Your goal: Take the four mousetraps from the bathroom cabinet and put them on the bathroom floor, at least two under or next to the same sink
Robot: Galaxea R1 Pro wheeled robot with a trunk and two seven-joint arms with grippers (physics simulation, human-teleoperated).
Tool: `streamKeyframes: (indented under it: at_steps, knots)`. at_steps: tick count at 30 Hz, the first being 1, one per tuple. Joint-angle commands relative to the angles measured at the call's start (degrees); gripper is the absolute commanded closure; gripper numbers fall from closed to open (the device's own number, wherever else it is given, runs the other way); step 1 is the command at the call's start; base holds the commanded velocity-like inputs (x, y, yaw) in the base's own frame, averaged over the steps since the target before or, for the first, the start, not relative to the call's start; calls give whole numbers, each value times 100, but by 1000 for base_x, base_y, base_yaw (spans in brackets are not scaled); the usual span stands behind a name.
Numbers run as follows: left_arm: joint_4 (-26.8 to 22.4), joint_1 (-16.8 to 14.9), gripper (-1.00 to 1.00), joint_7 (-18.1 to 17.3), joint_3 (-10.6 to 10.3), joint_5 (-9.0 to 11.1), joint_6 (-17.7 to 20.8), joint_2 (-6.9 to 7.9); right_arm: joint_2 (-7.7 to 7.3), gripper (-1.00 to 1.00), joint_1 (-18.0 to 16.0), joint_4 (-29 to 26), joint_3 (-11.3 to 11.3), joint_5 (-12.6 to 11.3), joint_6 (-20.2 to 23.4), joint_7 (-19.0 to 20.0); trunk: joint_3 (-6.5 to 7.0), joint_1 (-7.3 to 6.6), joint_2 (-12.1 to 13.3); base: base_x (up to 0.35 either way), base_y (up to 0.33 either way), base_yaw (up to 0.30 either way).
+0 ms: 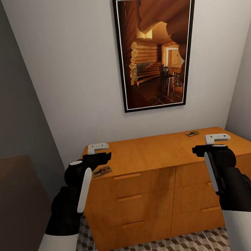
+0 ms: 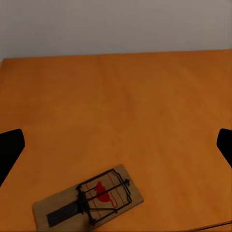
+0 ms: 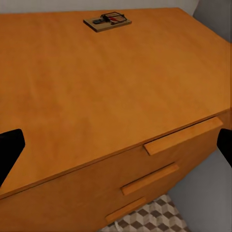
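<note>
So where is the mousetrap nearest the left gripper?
In the head view, the mousetrap lies on the cabinet top's front left edge, just beside the left gripper.

Black forearms with white side stripes, white upper sleeves; left hand [image 1: 98, 147], right hand [image 1: 217, 138] white-tipped.

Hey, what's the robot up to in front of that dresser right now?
It stands facing the cabinet, both arms raised over its top. Two mousetraps lie up there: one near the front edge by the left gripper, seen close in the left wrist view, and another far back near the wall, ahead of the right gripper. Both grippers are open and empty; nothing has been picked up yet.
</note>
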Motion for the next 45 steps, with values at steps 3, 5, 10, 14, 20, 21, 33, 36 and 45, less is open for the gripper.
streamKeyframes:
  at_steps: [3,5,10,14,20,21,33,36,45]
  knots:
    - [-15,-8,-100,45,9,28,25,35,1,-100,-14,-2,4,11,26,-9,-7,0,-4,0,0,0]
    - [-22,-9,-100,39,21,11,32,59,5,-100,-19,-2,4,14,26,10,-7,0,-4,0,0,0]
    - [-22,-11,-100,38,32,-19,41,88,14,-100,-23,-1,8,-14,26,60,-7,0,-4,0,0,0]
    - [-9,-12,-100,38,43,-19,46,95,19,-100,-25,-1,39,-24,26,82,-7,0,-4,0,0,0]
    - [14,-12,-100,40,52,-13,41,100,20,-100,-26,4,270,-31,26,97,-7,0,-4,0,0,0]
    - [17,-12,-100,41,50,-12,40,100,19,-100,-26,4,324,-31,26,98,-7,0,-4,0,0,0]
    - [91,-6,-100,-19,60,-73,112,175,30,-100,-34,23,553,-28,26,104,-7,0,-4,0,0,0]
    - [188,-6,-100,-116,72,-181,202,272,32,-100,-34,23,551,-27,26,101,-7,0,-4,0,0,0]
    - [404,-4,-100,-145,116,-46,75,224,45,-100,-34,25,540,3,24,83,-7,0,-4,0,0,0]
